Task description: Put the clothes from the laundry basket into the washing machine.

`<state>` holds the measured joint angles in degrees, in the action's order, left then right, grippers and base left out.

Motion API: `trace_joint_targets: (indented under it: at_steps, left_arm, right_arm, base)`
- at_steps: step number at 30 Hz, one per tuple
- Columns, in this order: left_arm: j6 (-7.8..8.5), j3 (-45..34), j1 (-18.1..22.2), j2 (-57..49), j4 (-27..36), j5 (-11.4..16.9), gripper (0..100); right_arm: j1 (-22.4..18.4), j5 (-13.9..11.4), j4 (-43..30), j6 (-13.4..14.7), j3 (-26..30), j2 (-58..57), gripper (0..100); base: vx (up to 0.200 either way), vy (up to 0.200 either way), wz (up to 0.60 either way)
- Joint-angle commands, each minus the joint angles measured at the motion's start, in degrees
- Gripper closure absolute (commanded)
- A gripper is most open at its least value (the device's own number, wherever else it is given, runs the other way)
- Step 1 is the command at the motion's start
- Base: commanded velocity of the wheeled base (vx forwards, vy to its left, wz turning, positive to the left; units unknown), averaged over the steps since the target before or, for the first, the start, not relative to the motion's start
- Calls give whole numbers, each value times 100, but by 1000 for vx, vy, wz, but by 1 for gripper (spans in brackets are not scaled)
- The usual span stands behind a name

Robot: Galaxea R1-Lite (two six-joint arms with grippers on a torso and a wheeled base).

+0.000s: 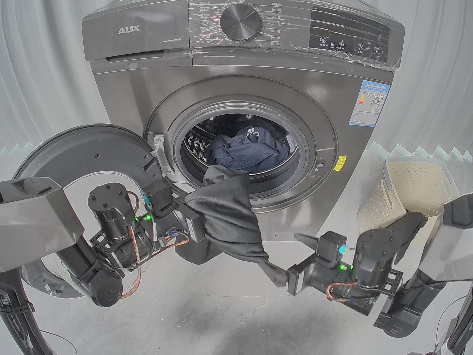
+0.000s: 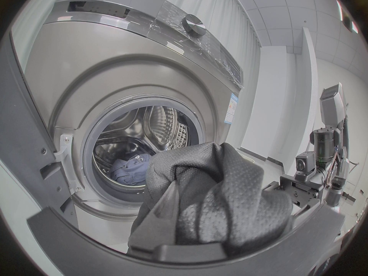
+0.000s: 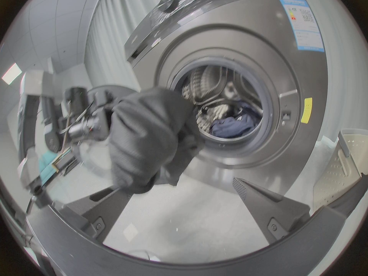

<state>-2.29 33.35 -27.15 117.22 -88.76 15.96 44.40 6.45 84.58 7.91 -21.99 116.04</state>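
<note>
The grey washing machine (image 1: 295, 89) stands with its round door (image 1: 84, 159) swung out to the left. A navy garment (image 1: 251, 149) lies in the drum (image 2: 153, 131). My left gripper (image 1: 197, 225) is shut on a black garment (image 1: 231, 218) just below the drum opening. The cloth drapes down to the right and covers one finger in the left wrist view (image 2: 214, 200). My right gripper (image 1: 279, 249) is open under the cloth's lower tip, which touches one of its fingers (image 3: 111, 207). The cream laundry basket (image 1: 419, 193) stands on the right.
Grey floor (image 1: 221, 311) lies in front of the machine. The open door takes up the space beside my left arm. White curtains (image 1: 39, 75) hang behind and on both sides of the machine.
</note>
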Motion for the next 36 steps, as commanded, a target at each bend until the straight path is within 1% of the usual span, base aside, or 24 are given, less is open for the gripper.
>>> trace_joint_targets:
  at_steps: [1, 4, 6, 7, 8, 9, 11, 14, 15, 16, 19, 21, 23, 30, 32, 33, 36]
  left_arm:
    - [212, -866, -54, -842, 8, 188, 100]
    - [203, -1314, -80, -1246, 8, 232, 100]
    - [168, -1621, -89, -1448, 8, 241, 100]
    - [176, -1701, -89, -1466, 8, 241, 100]
    - [229, -1718, -89, -1466, 8, 232, 100]
    - [238, -1727, -80, -1483, 8, 224, 100]
    - [229, -1727, -89, -1492, 8, 171, 100]
    - [220, -1788, -45, -1448, 8, 127, 100]
    - [203, -1824, -36, -1430, 8, 118, 100]
    - [141, -1841, -10, -1404, 8, 109, 100]
    - [45, -1806, 87, -1395, 8, 109, 100]
    - [18, -1771, 104, -1404, 8, 109, 100]
    - [18, -1771, 96, -1422, 8, 109, 100]
    - [27, -1788, 43, -1343, 8, 118, 100]
    - [27, -1806, 17, -1290, 8, 118, 100]
    - [71, -1797, -10, -1176, 8, 118, 100]
    - [97, -1788, -106, -1044, 8, 109, 100]
  right_arm:
    - [201, -566, 32, -325, 1136, -644, 0]
    - [148, -531, 41, -343, 1259, -697, 0]
    - [25, -504, 41, -352, 1232, -671, 0]
    - [-116, -504, 41, -343, 1224, -653, 0]
    - [-221, -504, 41, -343, 1259, -653, 0]
    - [-283, -504, 41, -352, 1259, -644, 0]
    - [-546, -513, 50, -343, 1188, -644, 0]
    - [-740, -522, 50, -343, 1171, -635, 0]
    - [-748, -522, 50, -334, 1171, -635, 0]
    - [-757, -513, 50, -334, 1180, -635, 0]
    - [-757, -513, 50, -325, 1171, -592, 0]
    - [-915, -513, 50, -325, 1092, -512, 0]
    - [-968, -513, 50, -325, 1048, -512, 0]
    - [-959, -513, 50, -325, 1021, -521, 0]
    - [-959, -513, 50, -325, 1021, -512, 0]
    - [-951, -513, 50, -317, 1004, -512, 0]
    - [-924, -513, 50, -317, 995, -521, 0]
  base:
    - [0, 0, 0]
    - [0, 0, 0]
    - [0, 0, 0]
    - [0, 0, 0]
    - [0, 0, 0]
    - [0, 0, 0]
    - [0, 0, 0]
    - [0, 0, 0]
    - [0, 0, 0]
    - [0, 0, 0]
    - [0, 0, 0]
    - [0, 0, 0]
    - [0, 0, 0]
    - [0, 0, 0]
    - [200, 0, 0]
    - [200, 0, 0]
    - [200, 0, 0]
